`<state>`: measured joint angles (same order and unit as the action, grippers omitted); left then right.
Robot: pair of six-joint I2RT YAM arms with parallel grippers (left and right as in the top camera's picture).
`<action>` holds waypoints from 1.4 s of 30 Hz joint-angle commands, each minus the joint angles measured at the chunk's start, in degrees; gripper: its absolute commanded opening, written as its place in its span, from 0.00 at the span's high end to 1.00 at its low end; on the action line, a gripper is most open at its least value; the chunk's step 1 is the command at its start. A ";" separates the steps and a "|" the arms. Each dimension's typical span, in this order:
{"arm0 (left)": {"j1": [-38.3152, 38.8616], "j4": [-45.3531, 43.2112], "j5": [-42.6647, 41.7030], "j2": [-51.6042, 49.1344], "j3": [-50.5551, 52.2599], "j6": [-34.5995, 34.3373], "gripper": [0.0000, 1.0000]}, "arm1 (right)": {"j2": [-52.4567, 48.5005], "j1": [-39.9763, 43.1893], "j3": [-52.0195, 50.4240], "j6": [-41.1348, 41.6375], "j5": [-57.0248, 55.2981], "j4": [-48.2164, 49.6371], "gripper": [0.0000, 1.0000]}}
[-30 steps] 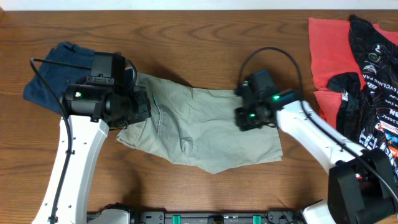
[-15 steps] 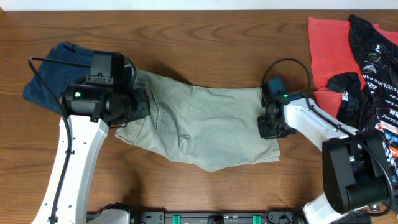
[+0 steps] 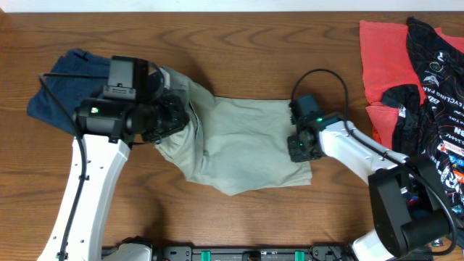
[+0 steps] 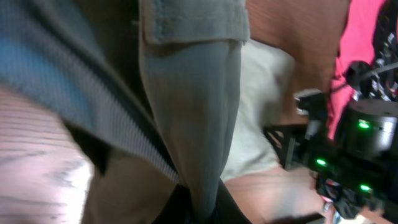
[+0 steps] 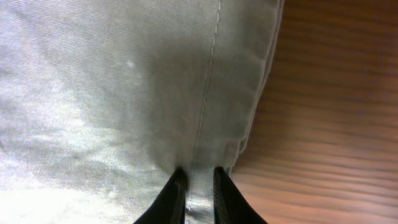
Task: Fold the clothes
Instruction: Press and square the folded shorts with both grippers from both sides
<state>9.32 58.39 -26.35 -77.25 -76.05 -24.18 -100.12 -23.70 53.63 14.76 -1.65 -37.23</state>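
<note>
The khaki trousers (image 3: 239, 145) lie across the middle of the table. My left gripper (image 3: 170, 119) is shut on their left waistband end, which is lifted and bunched; the hanging fabric (image 4: 193, 93) fills the left wrist view. My right gripper (image 3: 299, 147) is slightly open at the trousers' right hem edge (image 5: 205, 124), a seam between its fingers (image 5: 199, 186). A navy garment (image 3: 69, 80) lies at the far left behind my left arm. A red garment (image 3: 384, 61) and a black printed jersey (image 3: 431, 87) lie at the far right.
The wooden table (image 3: 239, 43) shows bare wood behind and in front of the trousers. My right arm's cable loops above its wrist (image 3: 319, 72). The table's front rail (image 3: 239, 254) runs along the bottom.
My left gripper has moved inward with the trousers: the left end lifted and shifted right, the right edge pulled left, so the garment is narrower and bunched.
</note>
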 commanded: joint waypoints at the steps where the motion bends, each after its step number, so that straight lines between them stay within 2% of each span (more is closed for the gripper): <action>1: 2.97 -0.52 -2.80 0.11 -1.16 -3.17 0.94 | -5.25 -3.91 -3.50 3.61 10.91 0.90 0.86; 10: 11.56 -4.33 -2.67 -1.86 -1.11 -8.24 0.94 | -5.25 -5.95 -3.50 4.09 10.93 1.01 0.86; 20: 19.89 -8.22 -2.14 -10.88 -1.09 -12.41 0.94 | -5.25 -5.95 -3.50 4.07 10.93 1.01 0.85; 30: 23.91 -12.09 -2.16 -15.23 -1.09 -16.22 0.93 | -5.25 -5.95 -3.50 4.07 10.91 1.01 0.83; 31: 24.04 -12.35 -2.16 -15.23 -1.09 -16.24 0.93 | -5.22 -5.95 -3.50 4.07 10.91 1.01 0.81; 33: 24.02 -12.50 -2.19 -15.23 -1.09 -16.74 0.89 | -5.25 -5.95 -3.50 4.07 10.91 1.01 0.66; 34: 24.02 -12.50 -2.19 -15.23 -1.09 -16.90 0.78 | -5.22 -5.95 -3.50 4.07 10.93 1.01 0.57; 35: 24.02 -12.52 -2.19 -15.23 -1.09 -16.90 0.74 | -5.22 -5.95 -3.48 4.04 10.91 0.96 0.48; 37: 24.02 -12.50 -2.19 -15.23 -1.11 -16.85 0.71 | -5.22 -5.68 -3.37 3.54 10.36 0.46 0.39; 38: 23.96 -12.50 -2.19 -15.21 -1.11 -16.81 0.65 | -5.20 -5.40 -3.21 3.63 9.44 -0.02 0.35; 39: 23.80 -12.48 -2.19 -15.21 -1.11 -16.79 0.62 | -5.20 -4.96 -2.95 3.65 8.39 -0.83 0.32; 40: 23.52 -12.48 -2.25 -15.15 -1.11 -16.59 0.62 | -5.20 -4.33 -2.43 3.67 7.30 -2.08 0.26; 42: 22.58 -12.48 -2.99 -14.97 -1.11 -15.93 0.61 | -5.18 -2.67 -0.72 4.04 5.40 -5.40 0.21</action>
<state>32.99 45.98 -28.34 -92.58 -76.05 -40.66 -100.75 -28.45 55.44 17.69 5.48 -38.87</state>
